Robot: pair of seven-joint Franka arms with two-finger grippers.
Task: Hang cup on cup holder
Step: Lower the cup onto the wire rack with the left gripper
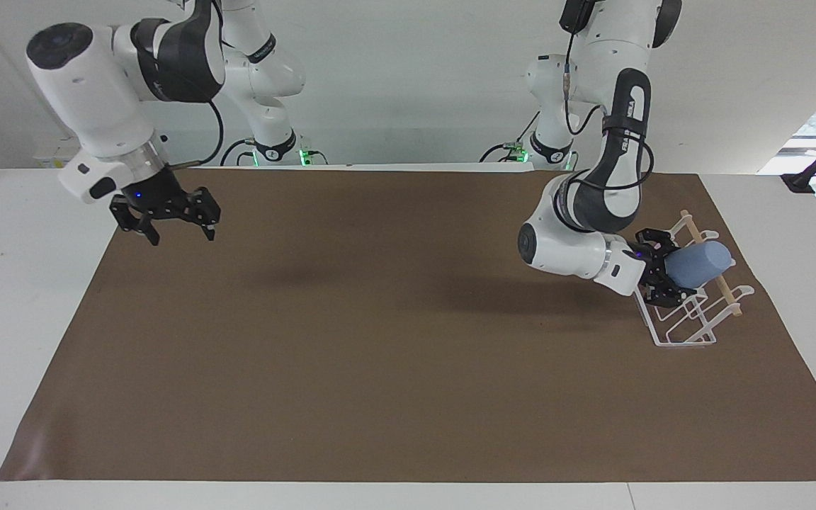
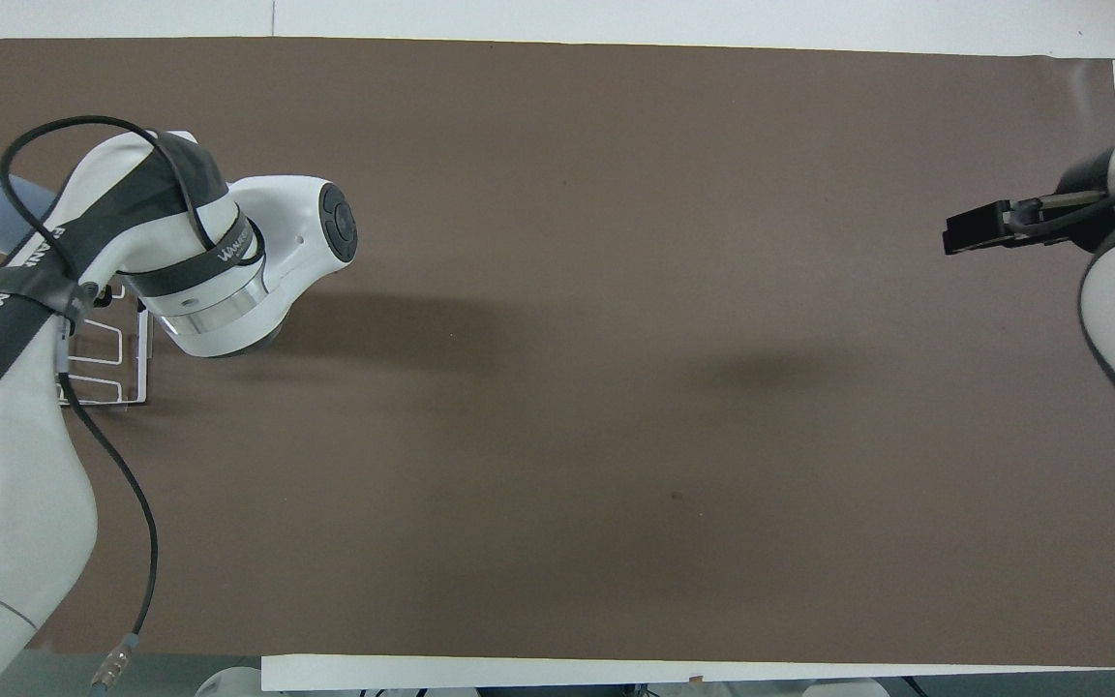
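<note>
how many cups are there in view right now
1. The small light-blue plastic cup lies tilted on its side in the left gripper, over the white wire cup holder. None seen elsewhere.

You see the cup, a small light-blue tumbler, lying on its side over the holder, its closed base pointing to the worktop's edge. The holder is a white wire rack with looped prongs and a thin wooden rod across its top, at the left arm's end.
</note>
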